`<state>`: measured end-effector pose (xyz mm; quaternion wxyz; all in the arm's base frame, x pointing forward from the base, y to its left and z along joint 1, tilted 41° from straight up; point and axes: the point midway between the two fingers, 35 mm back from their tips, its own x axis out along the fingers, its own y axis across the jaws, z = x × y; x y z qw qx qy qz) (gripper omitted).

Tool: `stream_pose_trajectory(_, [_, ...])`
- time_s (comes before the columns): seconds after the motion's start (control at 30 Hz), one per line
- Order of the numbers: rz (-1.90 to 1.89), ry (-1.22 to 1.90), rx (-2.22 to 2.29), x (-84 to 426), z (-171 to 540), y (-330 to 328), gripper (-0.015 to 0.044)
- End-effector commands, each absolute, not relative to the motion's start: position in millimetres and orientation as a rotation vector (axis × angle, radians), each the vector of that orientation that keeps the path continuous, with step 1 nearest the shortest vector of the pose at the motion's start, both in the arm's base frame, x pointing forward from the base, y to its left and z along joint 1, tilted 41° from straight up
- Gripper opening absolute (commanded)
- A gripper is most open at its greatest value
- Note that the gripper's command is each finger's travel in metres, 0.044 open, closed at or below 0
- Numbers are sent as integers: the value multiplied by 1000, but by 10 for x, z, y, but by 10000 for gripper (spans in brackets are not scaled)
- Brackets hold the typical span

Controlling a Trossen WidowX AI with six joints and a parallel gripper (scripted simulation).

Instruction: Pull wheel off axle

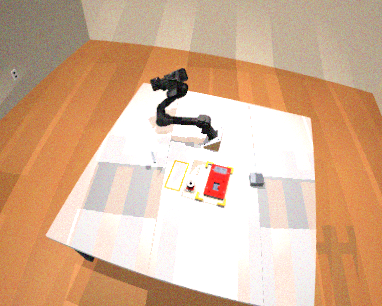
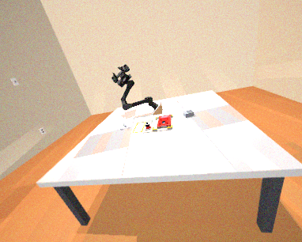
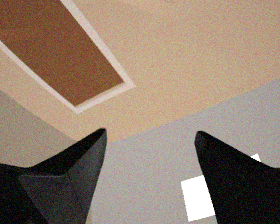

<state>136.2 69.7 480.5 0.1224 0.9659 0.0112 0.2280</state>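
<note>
The small dark wheel point(image 1: 190, 185) point(image 2: 148, 125) appears to sit around the upright axle, beside the red block; it is too small to make out well, and some red shows at it. The marked area is a yellow rectangular outline point(image 1: 170, 175) on the table, just left of the wheel in the top view. My gripper point(image 3: 152, 136) is raised high above the back left of the table, far from the wheel and the outline. Its two black fingers stand well apart with nothing between them. The wheel is not in the wrist view.
A red block point(image 1: 219, 181) point(image 2: 164, 121) lies right of the wheel, with yellow corner pieces around it. A grey block point(image 1: 256, 179) point(image 2: 188, 114) lies farther right. A brown and white wedge point(image 1: 213, 145) stands by the arm's base. A small pale thing point(image 1: 153, 158) lies left of the outline.
</note>
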Motion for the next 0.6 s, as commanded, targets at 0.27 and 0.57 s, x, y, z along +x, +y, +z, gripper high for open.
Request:
stream_pose_trajectory(0.27, [587, -105, 2300, 1622, 4813, 1353, 300])
stream_pose_trajectory(0.57, [469, -110, 1898, 1957, 4700, 1764, 300])
